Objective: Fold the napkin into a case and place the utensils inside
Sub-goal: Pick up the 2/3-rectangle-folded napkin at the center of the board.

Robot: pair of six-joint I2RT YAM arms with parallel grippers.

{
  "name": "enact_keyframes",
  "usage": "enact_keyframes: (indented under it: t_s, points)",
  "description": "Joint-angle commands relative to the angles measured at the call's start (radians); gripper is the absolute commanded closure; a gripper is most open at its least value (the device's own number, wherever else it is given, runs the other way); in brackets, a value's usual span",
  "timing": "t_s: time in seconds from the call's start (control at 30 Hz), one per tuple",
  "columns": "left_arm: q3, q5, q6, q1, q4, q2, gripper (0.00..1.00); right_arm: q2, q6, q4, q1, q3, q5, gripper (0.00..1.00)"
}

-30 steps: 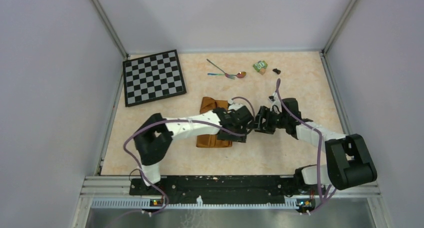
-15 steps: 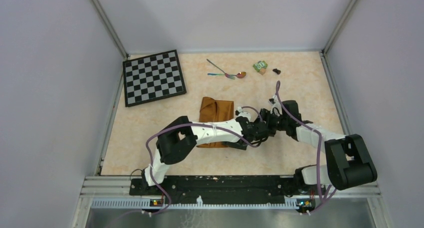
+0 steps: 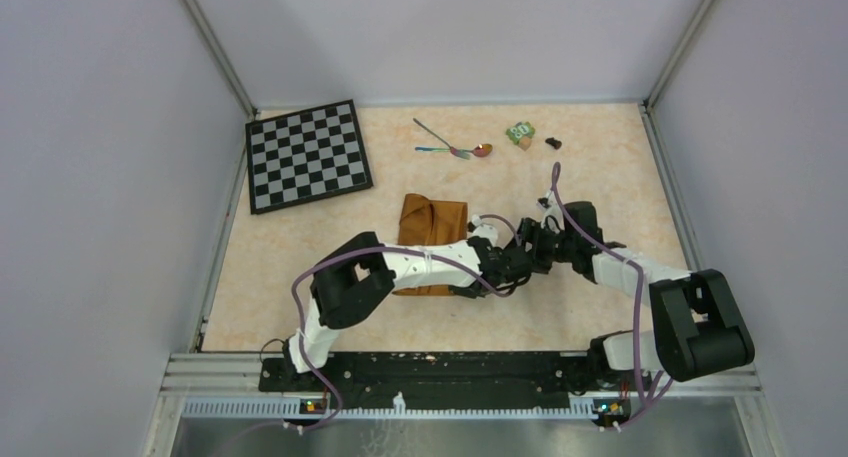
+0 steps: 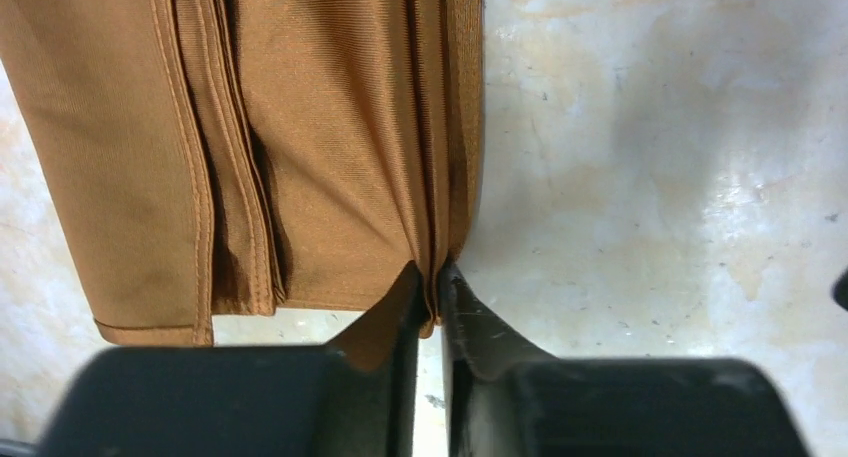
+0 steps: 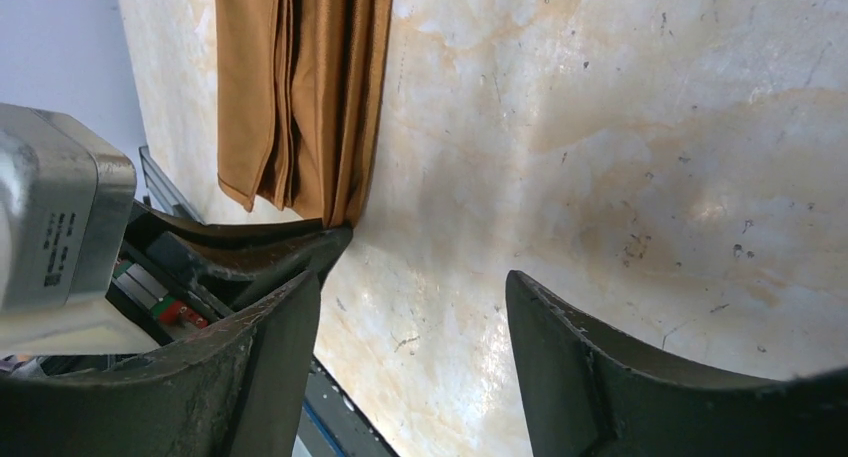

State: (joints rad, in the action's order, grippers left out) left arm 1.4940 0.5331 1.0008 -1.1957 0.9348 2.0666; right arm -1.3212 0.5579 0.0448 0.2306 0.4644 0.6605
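The shiny orange-brown satin napkin (image 3: 430, 222) lies near the middle of the beige marbled table (image 3: 290, 247), folded lengthwise into a narrow, long strip with several stacked pleats running along it. The left gripper (image 4: 430, 277) is at the near right corner of this strip. Its two black fingers are drawn almost together, with the outermost fold of the cloth edge pinched between them. The right gripper (image 5: 412, 277) is just to the right of that corner, above bare table. Its fingers are spread wide with nothing between them, and it does not touch the cloth. The two thin metal utensils with rainbow-tinted handles (image 3: 455, 150) lie on the far part of the table, well apart from the napkin, meeting near the spoon's coppery bowl. A black-and-white chessboard (image 3: 308, 155) lies at the far left. A small green block (image 3: 519, 132) sits right of the utensils.
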Motion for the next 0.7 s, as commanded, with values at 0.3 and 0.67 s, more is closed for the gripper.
enact_keyframes:
  t_s: [0.3, 0.67]
  points:
    - [-0.137, -0.046, -0.051, 0.019, -0.117, -0.223, 1.0, -0.194, 0.12, 0.267, 0.009, 0.039, 0.08, 0.2]
    - [-0.182, -0.073, -0.043, 0.02, -0.14, -0.286, 1.0, -0.325, 0.429, 0.546, 0.18, 0.063, -0.075, 0.23]
